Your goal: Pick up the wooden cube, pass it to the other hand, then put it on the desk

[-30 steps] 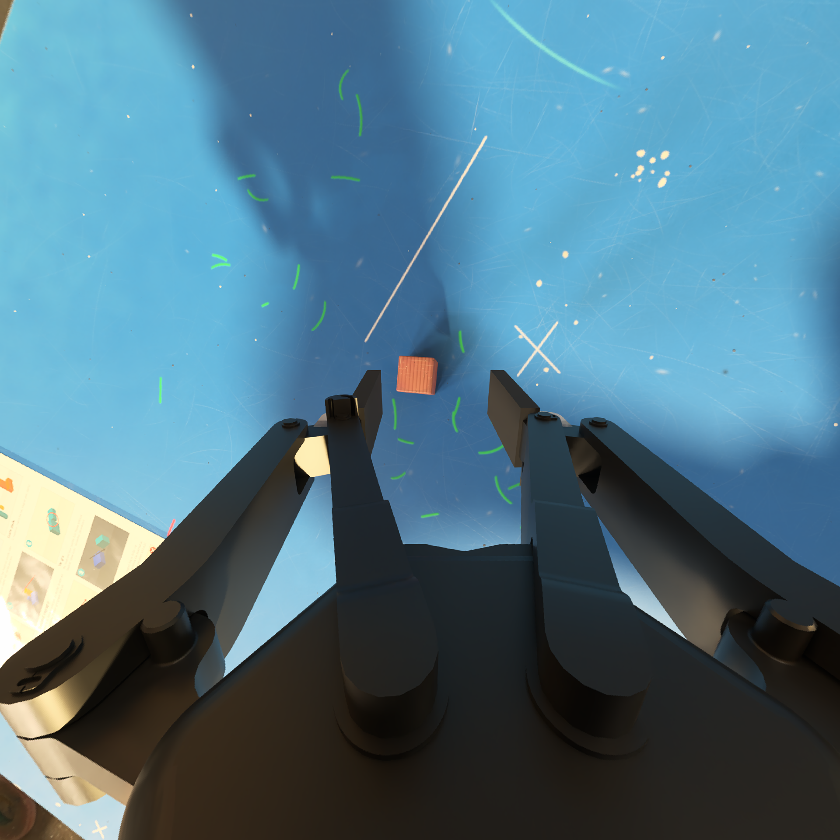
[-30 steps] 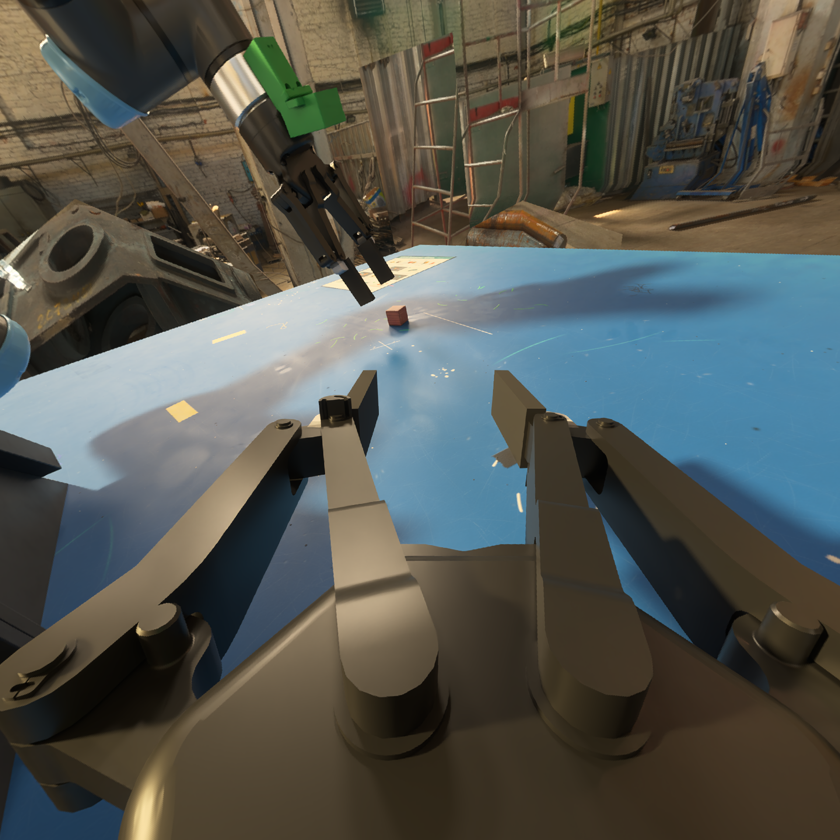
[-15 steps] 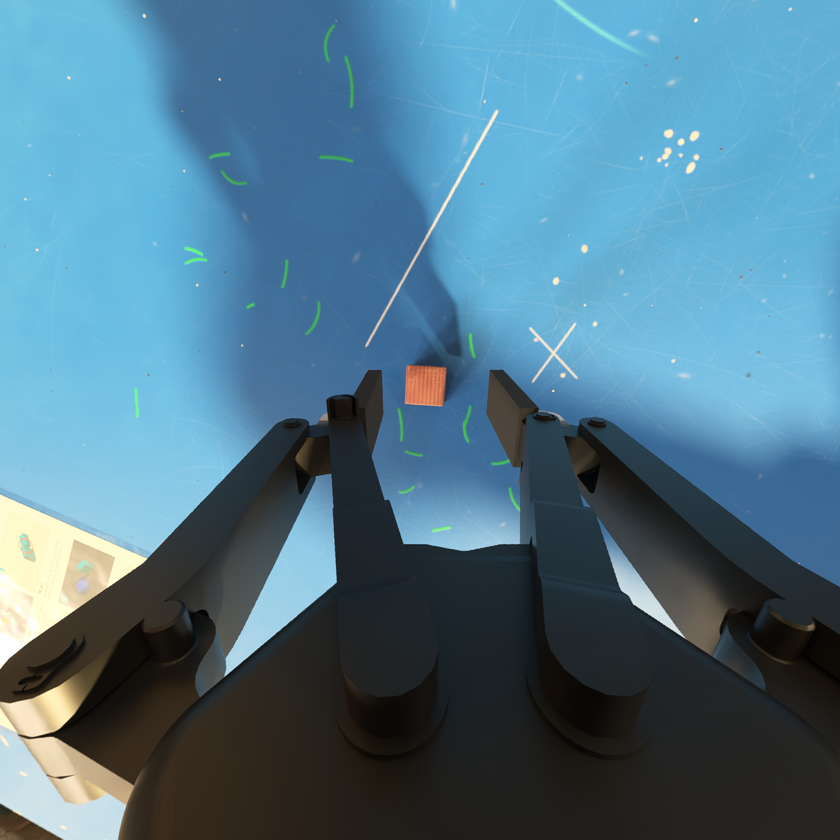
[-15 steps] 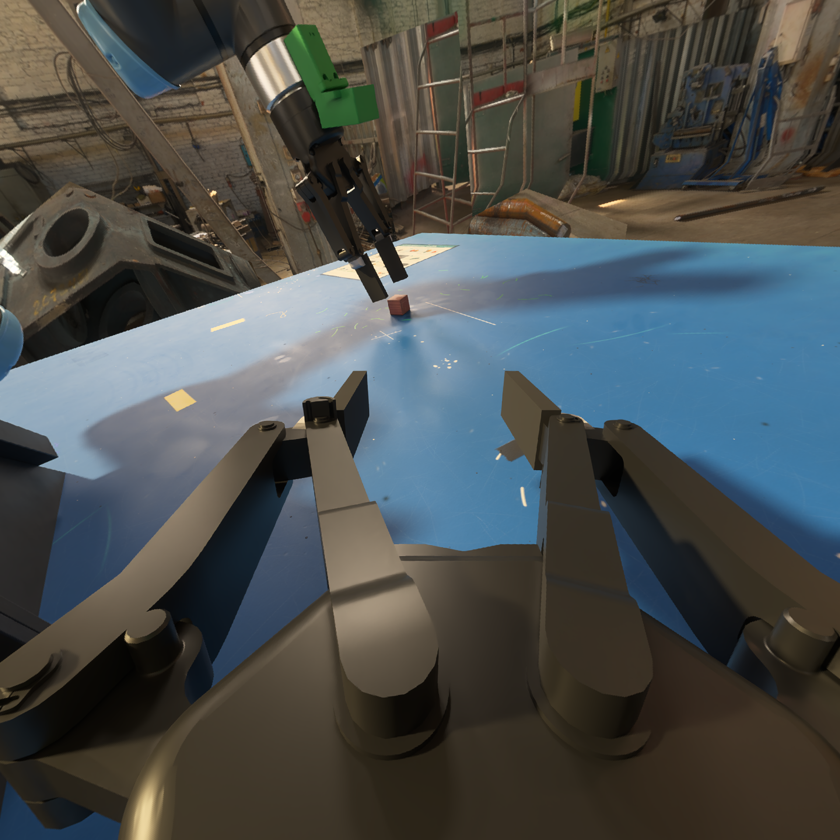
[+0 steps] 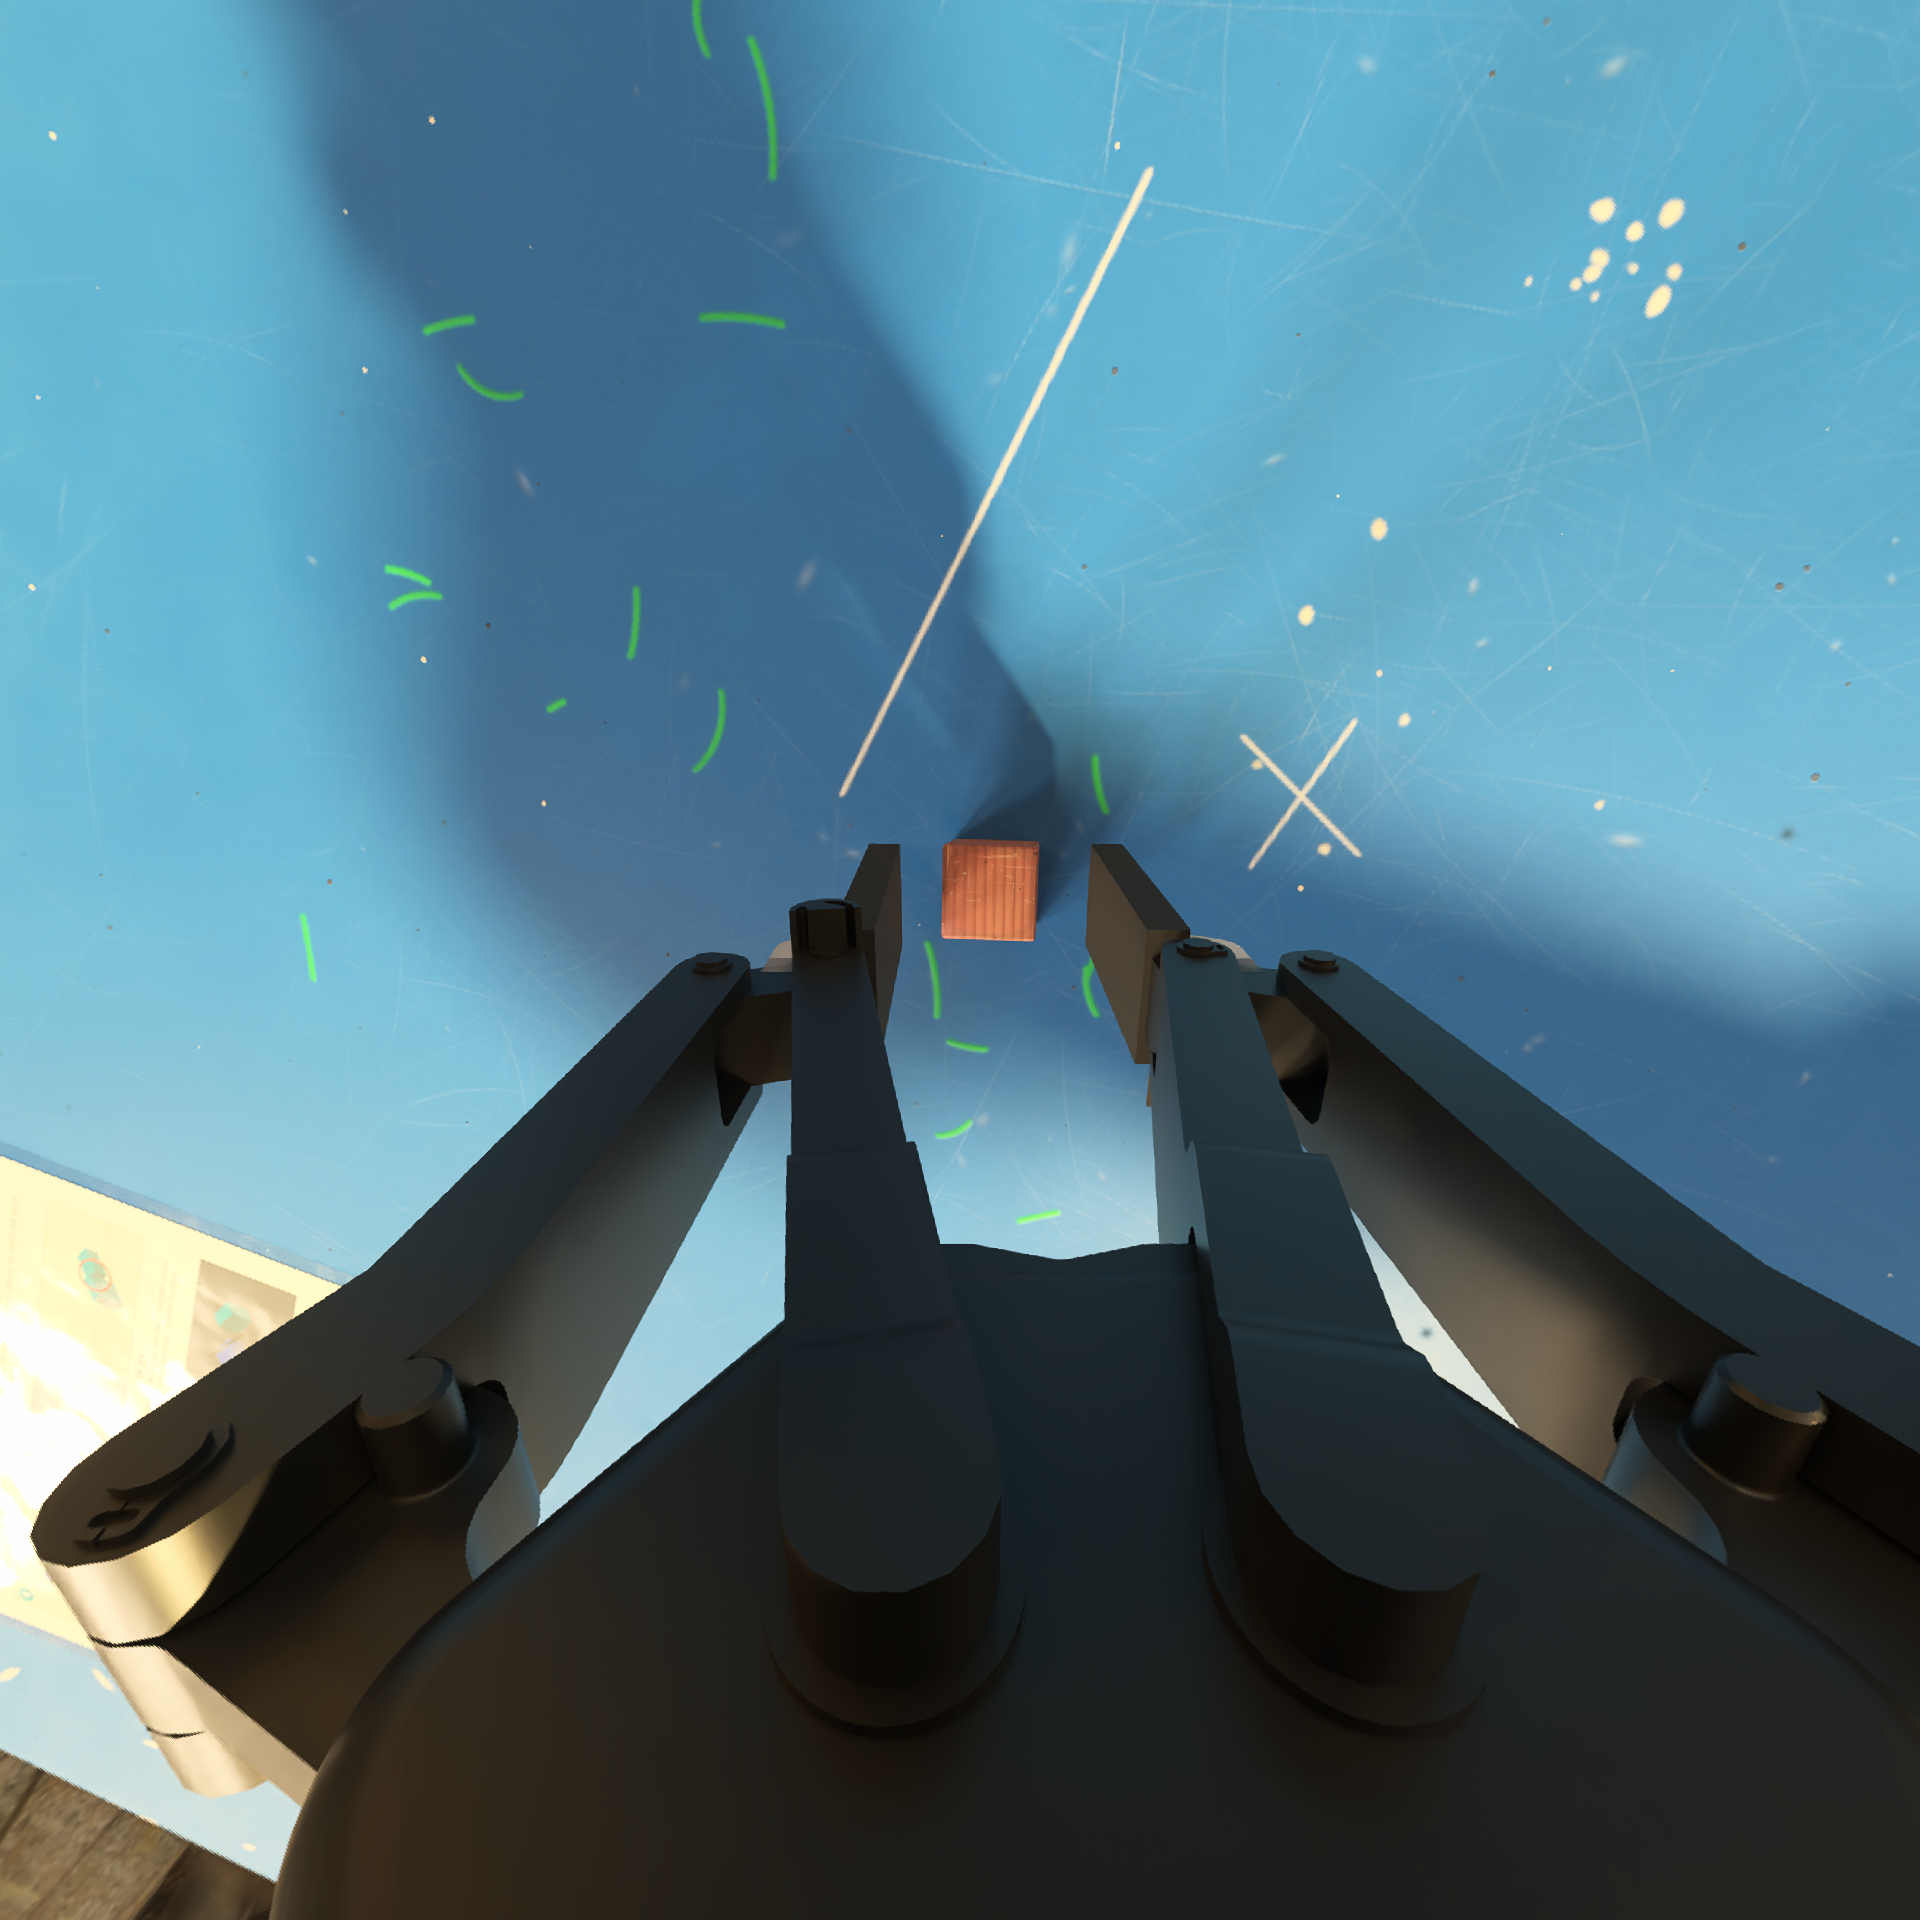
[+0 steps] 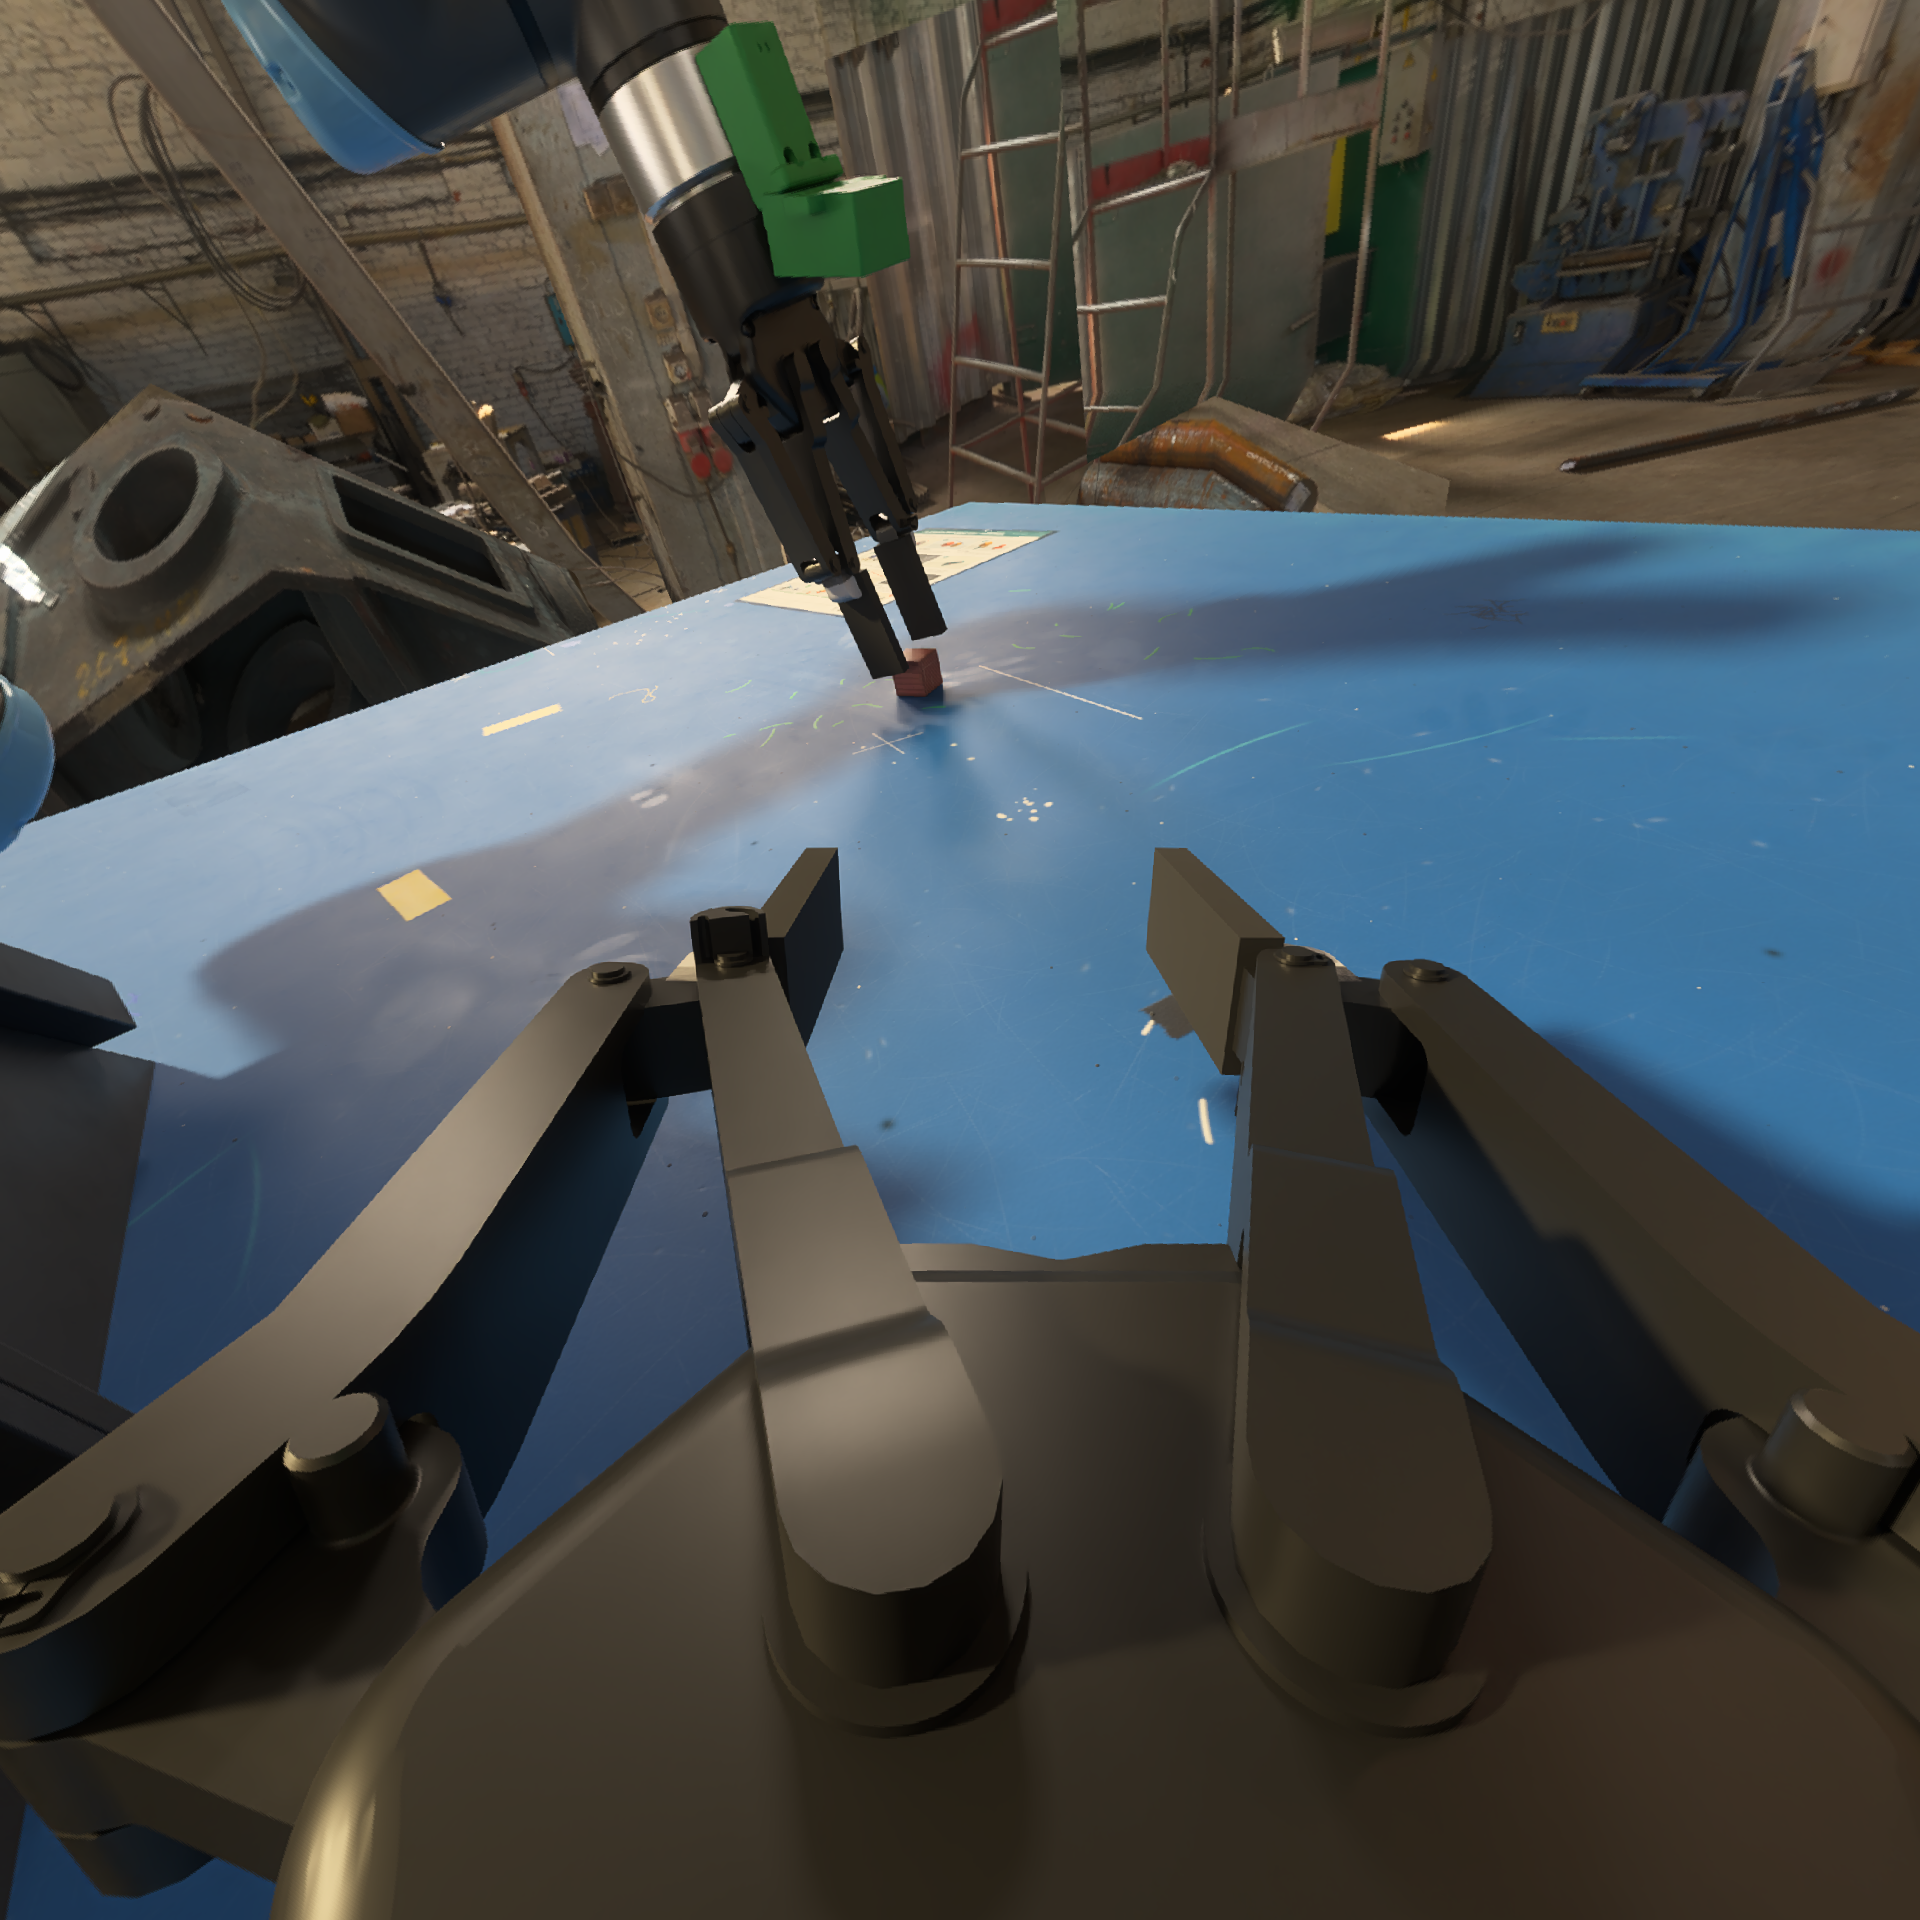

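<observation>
Left gripper spread, straddling the wooden cube without contact, cube resting on the desk toward its far edge. Right gripper released, empty, well apart. Nothing completed yet: grasp, handover, placement all remaining.

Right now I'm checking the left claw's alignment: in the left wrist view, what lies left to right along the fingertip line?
Printed sheet at the desk's edge → left claw's left fingertip → wooden cube, gaps either side → right fingertip → white X mark on the blue desk.
</observation>
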